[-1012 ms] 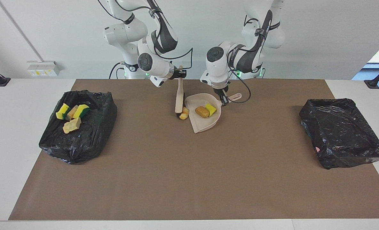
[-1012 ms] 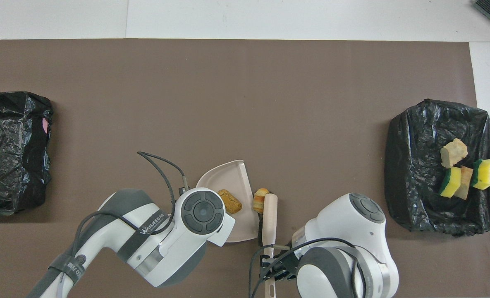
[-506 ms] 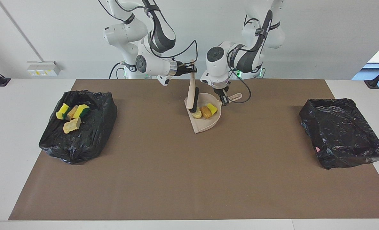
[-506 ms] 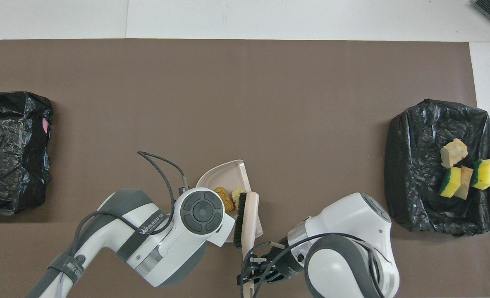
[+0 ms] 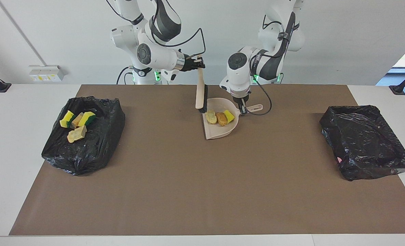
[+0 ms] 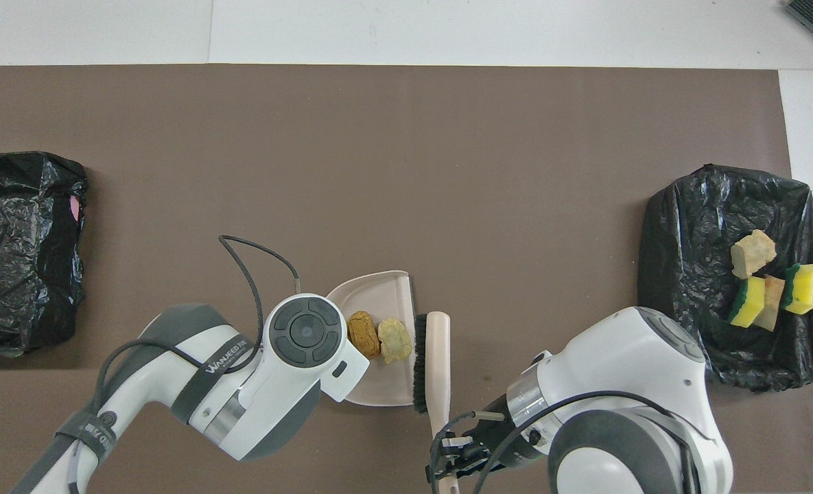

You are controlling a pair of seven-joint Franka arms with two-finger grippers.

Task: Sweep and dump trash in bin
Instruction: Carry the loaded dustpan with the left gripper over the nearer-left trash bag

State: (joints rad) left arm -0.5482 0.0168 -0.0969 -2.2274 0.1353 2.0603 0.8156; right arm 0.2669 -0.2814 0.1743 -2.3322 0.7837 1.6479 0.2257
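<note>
1. r. gripper (image 5: 198, 64) pinches brush (image 5: 200, 97) handle – bristles hang at the pan (image 5: 219, 131) edge, clear of the load.
2. l. gripper (image 5: 243, 108) clamps pan handle – steadies it.
3. trash: three bits (image 5: 220, 118) in pan; four (image 5: 76, 125) in bin (image 5: 96, 150) at r. arm's end.

Two robot arms: glossy white rounded shells joined by dark grey sleeves at the bends. Left arm (image 6: 193, 384) carries white lettering on a grey band and a round dark grey cap with ringed grooves at its wrist joint (image 6: 304, 331); a thin black cable loops over it. Right arm (image 5: 154, 54) shows a similar round cap, black looping cables and a silver collar. Green lights glow at both bases.
</note>
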